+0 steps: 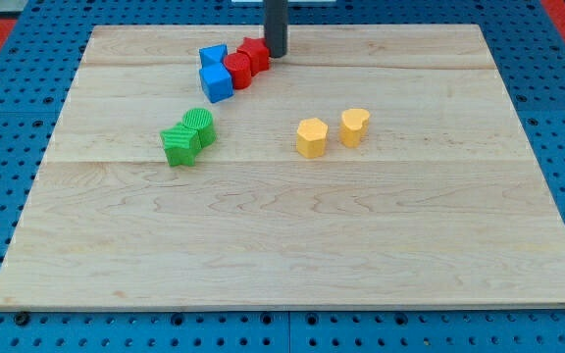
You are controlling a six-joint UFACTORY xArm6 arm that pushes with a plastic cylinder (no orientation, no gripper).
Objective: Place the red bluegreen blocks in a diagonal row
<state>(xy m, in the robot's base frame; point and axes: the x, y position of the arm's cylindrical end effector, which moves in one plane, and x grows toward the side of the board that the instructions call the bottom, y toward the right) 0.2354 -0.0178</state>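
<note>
My tip stands near the view's top, touching or just right of a red block. A second red block sits just left and below it. A blue block lies to the left of the reds and a blue cube just below it; the four form a tight cluster. Two green blocks sit lower left of the cluster: a rounded one and a star-like one, touching each other.
A yellow hexagonal block and a yellow heart-like block sit side by side right of centre. The wooden board rests on a blue perforated surface.
</note>
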